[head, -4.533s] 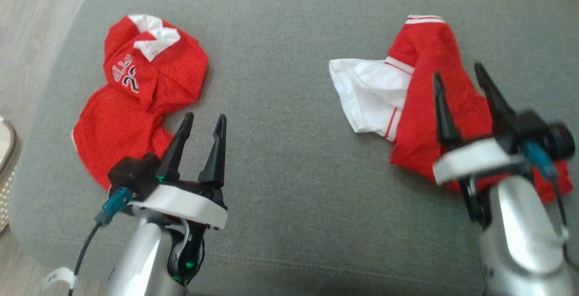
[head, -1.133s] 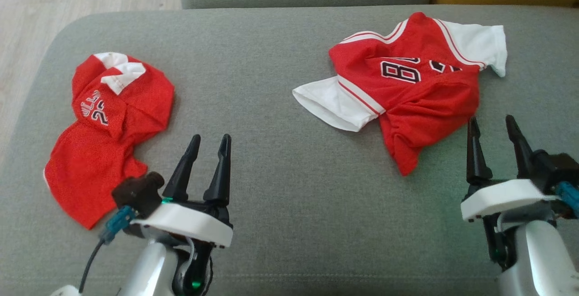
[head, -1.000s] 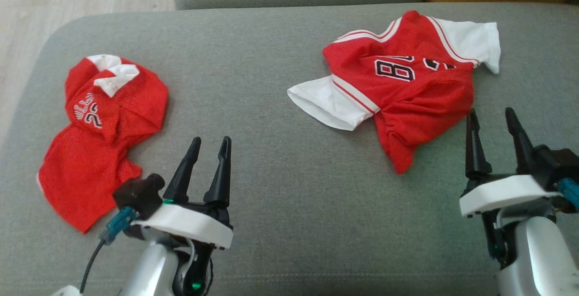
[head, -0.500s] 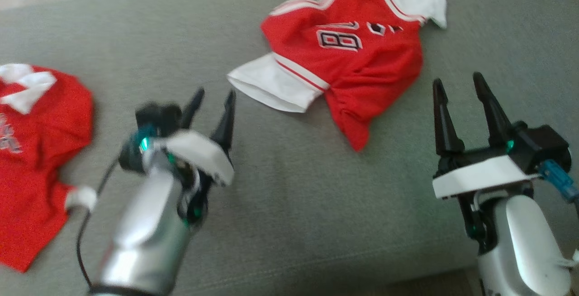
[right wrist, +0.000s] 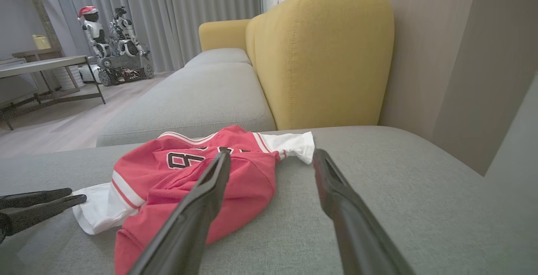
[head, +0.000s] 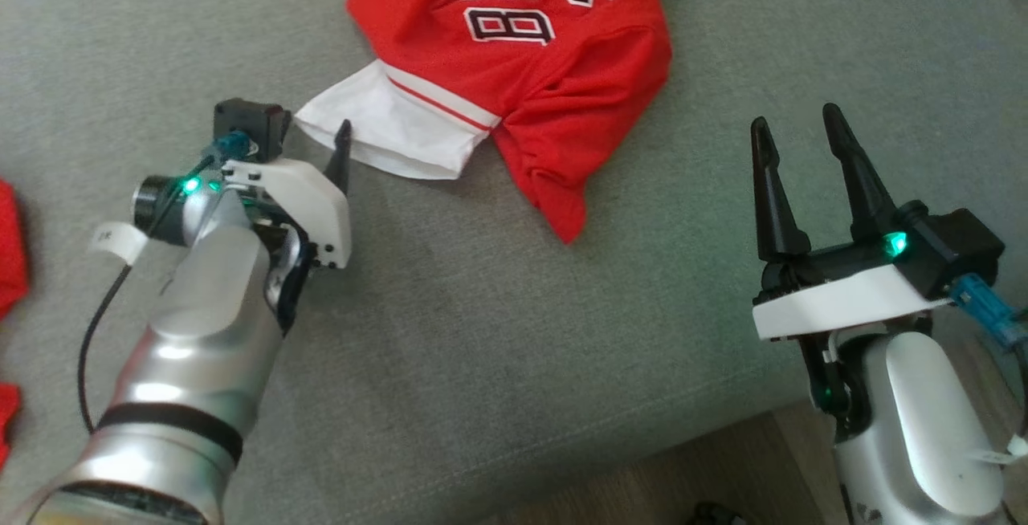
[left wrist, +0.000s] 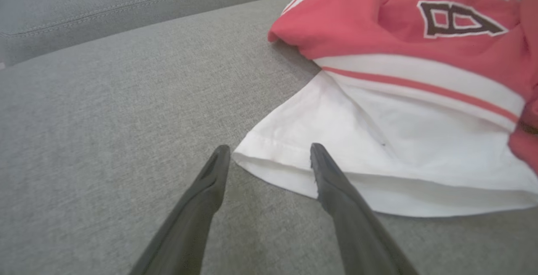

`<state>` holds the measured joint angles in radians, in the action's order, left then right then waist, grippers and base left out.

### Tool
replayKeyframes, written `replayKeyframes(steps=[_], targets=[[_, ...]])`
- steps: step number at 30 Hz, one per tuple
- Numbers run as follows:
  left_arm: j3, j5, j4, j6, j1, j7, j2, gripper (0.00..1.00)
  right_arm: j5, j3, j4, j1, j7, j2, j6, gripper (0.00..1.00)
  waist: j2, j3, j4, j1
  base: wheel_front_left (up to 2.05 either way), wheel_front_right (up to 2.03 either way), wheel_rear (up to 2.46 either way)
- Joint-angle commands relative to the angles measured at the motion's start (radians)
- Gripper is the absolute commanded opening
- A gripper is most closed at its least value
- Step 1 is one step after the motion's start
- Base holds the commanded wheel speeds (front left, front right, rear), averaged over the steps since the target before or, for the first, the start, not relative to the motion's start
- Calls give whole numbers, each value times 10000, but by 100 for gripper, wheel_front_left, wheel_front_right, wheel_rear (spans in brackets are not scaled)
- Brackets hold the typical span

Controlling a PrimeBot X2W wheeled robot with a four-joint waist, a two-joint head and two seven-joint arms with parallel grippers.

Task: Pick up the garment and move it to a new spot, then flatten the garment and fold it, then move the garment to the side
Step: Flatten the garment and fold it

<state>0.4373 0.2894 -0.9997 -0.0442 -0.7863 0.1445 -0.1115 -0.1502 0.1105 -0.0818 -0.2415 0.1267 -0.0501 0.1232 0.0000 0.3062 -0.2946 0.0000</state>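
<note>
Held wide open and empty: left gripper (left wrist: 269,149), right gripper (head: 795,117).
The jersey (head: 546,51) has its white sleeve (left wrist: 378,140) seen between left fingertips (left wrist: 219,159) in the wrist view.

Red-white jersey (head: 554,51), grey cushion (head: 482,332), yellow armrest (right wrist: 323,52).

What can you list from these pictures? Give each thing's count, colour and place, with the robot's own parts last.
jersey: one, red with white sleeves, crumpled on the sofa
second garment: one, red, at the head view's left edge
sofa: one, grey, under both garments
backrest: one, yellow, beyond the jersey
table: one, pale, far across the room
left end effector: one, dark, open at the white sleeve's hem
right end effector: one, dark, open, apart from the jersey
</note>
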Motion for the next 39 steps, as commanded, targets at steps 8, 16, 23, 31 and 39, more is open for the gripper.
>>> replayKeyframes(steps=[8,16,23,31,39], targets=[[350,-729,-1086,196,-1081,421,-560,100,-205,222,48,-331,359,-1,75,100,0,296,-384,0,0,0,0],[256,-338,-1595,-263,-1168,810,-283,0,-105,-34,-272,-344,458,-1,75,100,0,52,-225,0,0,0,0],[-1152,731,-298,-5,-1285,1163,-516,0,96,-117,-550,-315,398,-1,75,100,0,-608,366,0,0,0,0],[-3199,630,3422,705,-501,1170,-1217,0,137,-120,-764,-184,341,-1,75,100,0,-1125,1107,0,0,0,0],[-3587,60,3245,631,643,1172,-1258,0,23,80,-1122,-190,387,-1,75,100,0,-1298,1652,0,0,0,0]])
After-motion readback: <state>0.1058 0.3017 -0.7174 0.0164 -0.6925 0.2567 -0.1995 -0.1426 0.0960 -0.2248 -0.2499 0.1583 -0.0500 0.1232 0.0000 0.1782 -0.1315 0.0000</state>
